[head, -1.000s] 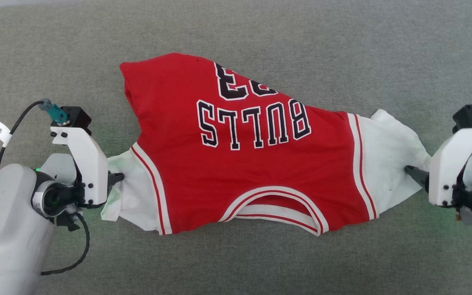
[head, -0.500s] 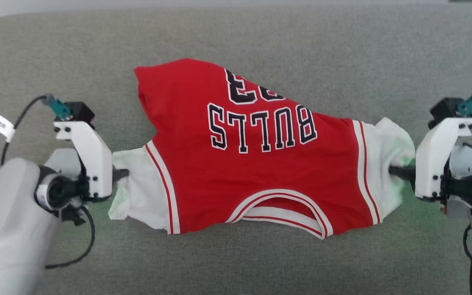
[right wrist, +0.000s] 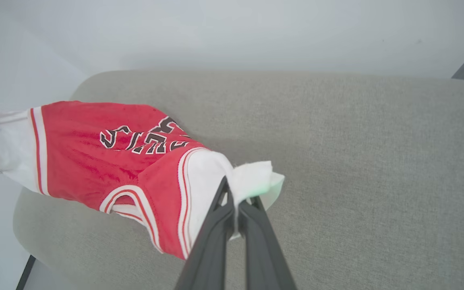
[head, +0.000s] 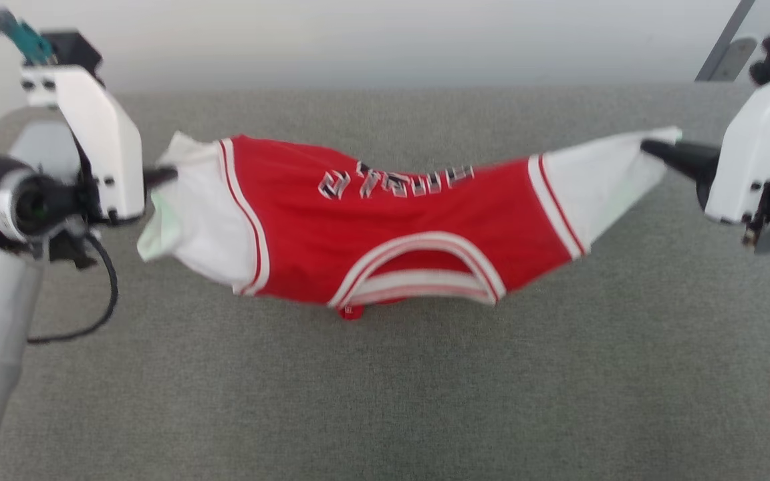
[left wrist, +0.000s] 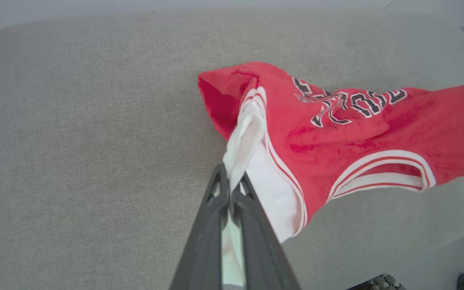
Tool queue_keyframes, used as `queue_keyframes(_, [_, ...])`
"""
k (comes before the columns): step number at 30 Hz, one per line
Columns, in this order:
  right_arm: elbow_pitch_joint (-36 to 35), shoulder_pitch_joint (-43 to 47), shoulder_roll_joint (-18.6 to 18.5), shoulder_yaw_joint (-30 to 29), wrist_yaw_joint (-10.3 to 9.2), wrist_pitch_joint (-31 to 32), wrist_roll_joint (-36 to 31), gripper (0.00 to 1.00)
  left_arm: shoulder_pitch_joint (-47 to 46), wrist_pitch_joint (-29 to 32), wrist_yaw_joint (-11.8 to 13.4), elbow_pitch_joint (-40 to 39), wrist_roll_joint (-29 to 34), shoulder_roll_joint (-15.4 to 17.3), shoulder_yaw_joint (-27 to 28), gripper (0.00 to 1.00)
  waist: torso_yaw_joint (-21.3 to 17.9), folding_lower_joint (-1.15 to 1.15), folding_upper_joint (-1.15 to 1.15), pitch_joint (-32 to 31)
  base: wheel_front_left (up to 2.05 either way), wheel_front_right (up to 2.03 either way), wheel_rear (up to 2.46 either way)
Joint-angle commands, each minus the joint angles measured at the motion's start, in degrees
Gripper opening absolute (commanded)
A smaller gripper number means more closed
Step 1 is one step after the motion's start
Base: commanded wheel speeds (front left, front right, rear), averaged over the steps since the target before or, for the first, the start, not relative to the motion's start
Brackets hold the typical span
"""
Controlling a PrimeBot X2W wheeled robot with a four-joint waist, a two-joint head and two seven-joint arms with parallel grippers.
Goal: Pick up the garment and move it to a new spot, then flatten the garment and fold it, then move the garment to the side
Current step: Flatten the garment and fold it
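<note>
The garment (head: 392,234), a red jersey with white sleeves and dark lettering, hangs stretched between my two grippers above the grey surface. My left gripper (head: 161,176) is shut on its left white sleeve (left wrist: 242,141). At the other end my right gripper (head: 652,148) is shut on the right white sleeve (right wrist: 252,177). The striped neckline (head: 418,270) sags toward me, and the lower body droops behind. In the left wrist view the garment (left wrist: 357,129) trails to the right; in the right wrist view the garment (right wrist: 107,153) trails left.
The grey fabric surface (head: 385,387) spreads below the garment, with its rounded far edge against a pale wall (head: 385,40). A dark slanted bar (head: 726,47) stands at the far right. Cables hang from both wrists.
My right gripper closed on the right sleeve, then both grippers rose and lifted the garment off the surface. The camera view tilted up.
</note>
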Motion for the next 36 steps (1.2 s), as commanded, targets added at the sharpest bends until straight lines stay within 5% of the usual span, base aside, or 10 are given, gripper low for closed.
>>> queue_keyframes(1, [-0.4,-1.9,0.9,-0.4,0.00,0.2,0.5,0.00,-2.0,0.6,0.6,-0.5,-0.5,0.0,0.4,0.00,0.0,0.00,0.00,-1.8,0.00,0.00,0.00])
queue_keyframes(13, [1.2,-14.9,3.3,-1.4,0.00,-4.7,-0.1,0.00,-13.1,0.1,0.9,-0.3,-0.4,-0.5,2.5,0.00,-0.3,0.00,0.00,-5.4,0.00,0.00,0.00])
queue_keyframes(23, [9.4,-24.6,4.5,-0.8,0.00,-11.4,-4.1,0.00,-21.2,-4.3,-1.5,4.5,1.8,-1.5,2.3,0.00,-0.7,0.00,0.00,-5.7,0.00,0.00,0.00])
queue_keyframes(29, [17.5,-30.3,5.8,0.2,0.00,-22.2,-9.6,0.00,-25.2,-11.4,-4.4,8.9,4.1,-2.7,1.6,0.00,-1.0,0.00,0.00,-1.5,0.00,0.00,0.00])
queue_keyframes(36, [28.0,-39.5,6.2,3.1,0.00,-45.3,-18.4,0.00,-33.7,-27.7,-7.2,15.8,8.4,-4.6,0.8,0.00,-1.2,0.00,0.00,5.7,0.00,0.00,0.00])
